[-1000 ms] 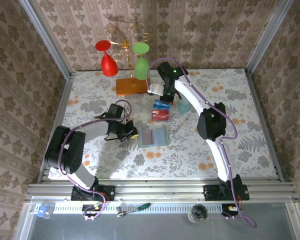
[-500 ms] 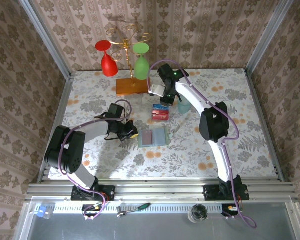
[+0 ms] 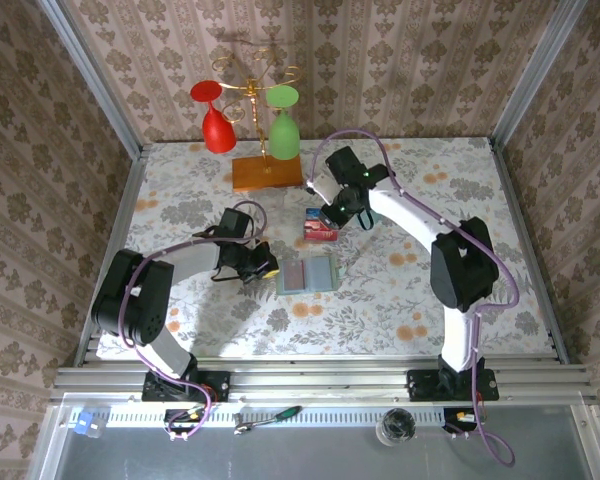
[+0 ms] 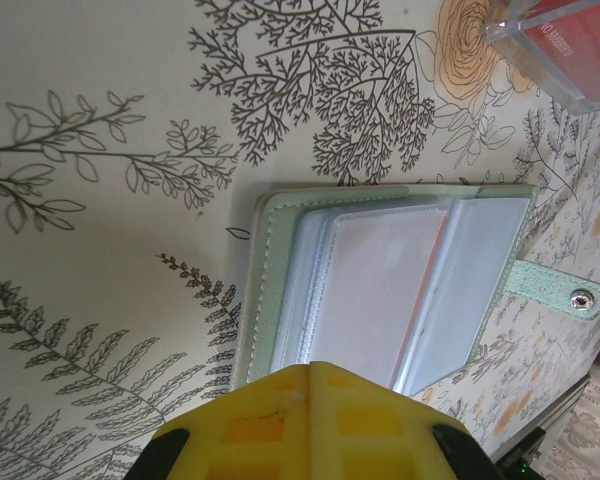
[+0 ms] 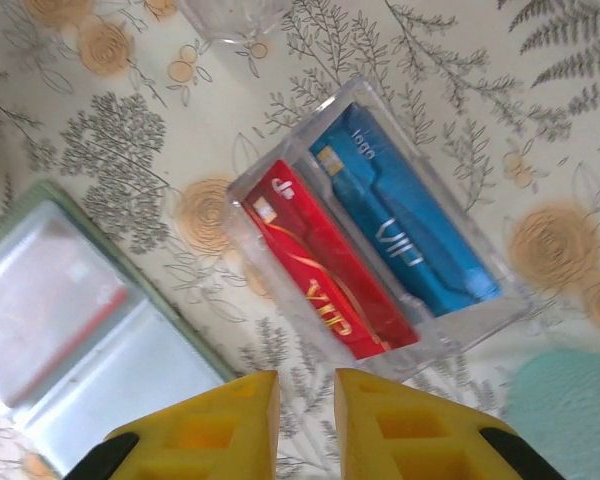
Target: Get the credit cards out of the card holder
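Card holder (image 3: pixel 307 273) lies open and flat on the floral tablecloth (image 3: pixel 180 200) near table centre. Its pale inside faces up, two panels side by side, long axis left-right in the top view. In the left wrist view its snap strap (image 4: pixel 558 290) sticks out toward the right of the picture, the clear sleeves are fanned, and a reddish card edge (image 4: pixel 435 265) shows through one. Left gripper (image 3: pixel 264 268) is just beside the holder's left end, pointing at it, jaws clenched together with nothing seen between. Its tips overlap the holder's near edge in the wrist view, contact can't tell. Clear plastic box (image 3: pixel 321 224) sits just beyond the holder, apart from it, with two credit cards inside. Red card (image 5: pixel 330 270) and blue card (image 5: pixel 410 240) lie side by side with long axes parallel, diagonal upper-left to lower-right in the right wrist view, roughly left-right from above, blue on the far side. Right gripper (image 5: pixel 305 400) hovers near the box's corner, on the far right side, jaws parted by a narrow gap, gripping nothing. Orange-brown wooden slab (image 3: pixel 266 173) is behind the box.
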`<state>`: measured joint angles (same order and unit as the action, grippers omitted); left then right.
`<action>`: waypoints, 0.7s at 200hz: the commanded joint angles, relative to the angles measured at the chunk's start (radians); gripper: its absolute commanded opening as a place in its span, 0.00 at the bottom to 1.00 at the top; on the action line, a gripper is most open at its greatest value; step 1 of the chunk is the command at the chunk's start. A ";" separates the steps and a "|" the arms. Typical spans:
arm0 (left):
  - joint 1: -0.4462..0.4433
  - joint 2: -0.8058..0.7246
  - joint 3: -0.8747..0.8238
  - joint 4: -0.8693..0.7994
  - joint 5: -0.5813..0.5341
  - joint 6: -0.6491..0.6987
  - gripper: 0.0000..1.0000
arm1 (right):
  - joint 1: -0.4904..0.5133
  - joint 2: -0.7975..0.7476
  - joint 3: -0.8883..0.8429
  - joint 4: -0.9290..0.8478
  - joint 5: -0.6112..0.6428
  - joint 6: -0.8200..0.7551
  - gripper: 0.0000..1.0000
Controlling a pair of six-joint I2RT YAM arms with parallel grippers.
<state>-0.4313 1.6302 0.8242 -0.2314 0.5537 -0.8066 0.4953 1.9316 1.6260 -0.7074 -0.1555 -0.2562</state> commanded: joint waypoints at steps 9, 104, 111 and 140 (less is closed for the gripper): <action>-0.012 0.016 0.007 0.009 0.010 0.017 0.00 | 0.017 -0.089 -0.113 0.130 -0.073 0.279 0.22; -0.019 0.013 -0.012 -0.010 -0.027 0.017 0.00 | 0.075 -0.146 -0.377 0.351 -0.278 0.790 0.21; -0.018 0.012 -0.013 -0.013 -0.033 0.018 0.00 | 0.080 -0.148 -0.393 0.369 -0.283 0.806 0.20; -0.052 0.023 -0.023 -0.013 -0.039 0.024 0.00 | 0.093 -0.135 -0.410 0.374 -0.308 0.857 0.21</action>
<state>-0.4664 1.6371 0.8238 -0.2325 0.5274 -0.8066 0.5777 1.8080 1.2293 -0.3740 -0.4076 0.4995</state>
